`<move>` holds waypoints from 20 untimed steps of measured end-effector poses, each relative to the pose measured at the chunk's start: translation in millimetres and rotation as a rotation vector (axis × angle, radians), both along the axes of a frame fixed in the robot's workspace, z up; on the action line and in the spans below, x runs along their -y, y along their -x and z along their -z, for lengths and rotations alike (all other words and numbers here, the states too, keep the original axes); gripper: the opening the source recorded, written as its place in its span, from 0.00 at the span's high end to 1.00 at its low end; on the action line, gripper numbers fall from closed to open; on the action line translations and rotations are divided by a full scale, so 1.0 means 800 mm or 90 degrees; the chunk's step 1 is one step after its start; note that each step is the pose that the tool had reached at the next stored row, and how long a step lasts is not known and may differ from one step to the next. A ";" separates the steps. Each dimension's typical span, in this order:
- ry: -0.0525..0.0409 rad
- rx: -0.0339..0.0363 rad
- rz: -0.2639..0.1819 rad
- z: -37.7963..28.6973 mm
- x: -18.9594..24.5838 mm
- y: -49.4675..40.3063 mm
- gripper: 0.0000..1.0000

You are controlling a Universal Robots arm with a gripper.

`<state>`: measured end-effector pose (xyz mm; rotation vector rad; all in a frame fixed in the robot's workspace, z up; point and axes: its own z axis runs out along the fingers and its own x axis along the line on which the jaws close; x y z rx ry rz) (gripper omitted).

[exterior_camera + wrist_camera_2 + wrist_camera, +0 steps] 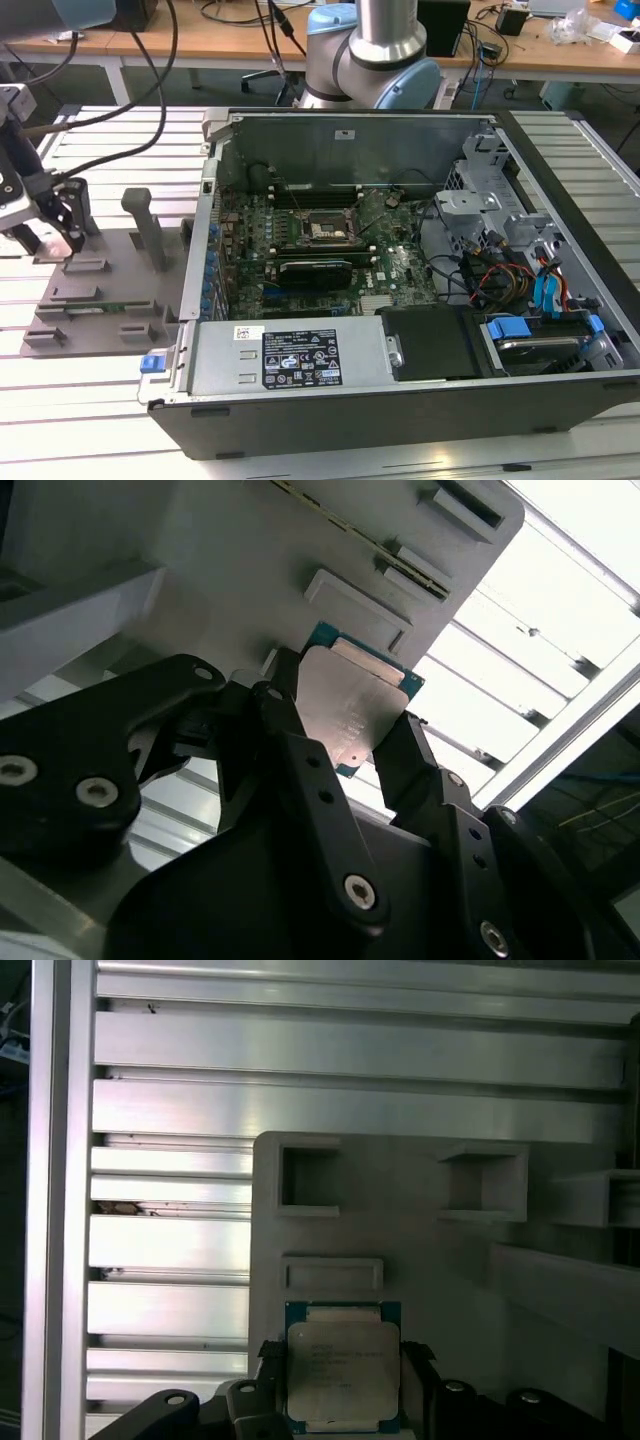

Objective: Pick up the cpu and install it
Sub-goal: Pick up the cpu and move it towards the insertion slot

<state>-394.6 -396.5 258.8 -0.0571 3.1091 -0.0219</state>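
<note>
The cpu (pixel 342 1368) is clamped by its edges in the claw (pixel 343 717) above the grey holder (pixel 450 1260); it should be held level and gripped evenly

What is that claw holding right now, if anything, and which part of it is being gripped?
The gripper holds the cpu, a small square chip, with one finger pressed against each of two opposite side edges.

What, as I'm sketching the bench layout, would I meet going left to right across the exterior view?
gripper → upright grey post → processor socket → blue-tabbed drive
</note>
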 end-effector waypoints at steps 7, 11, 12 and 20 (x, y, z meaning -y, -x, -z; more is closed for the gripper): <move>0.0000 0.0000 0.000 -0.0100 -0.0002 0.000 0.45; 0.0001 0.0000 0.000 -0.0176 -0.0006 0.000 0.45; 0.0001 0.0000 0.000 -0.0202 -0.0007 0.000 0.45; 0.0003 0.0000 0.000 -0.0450 -0.0017 0.000 0.45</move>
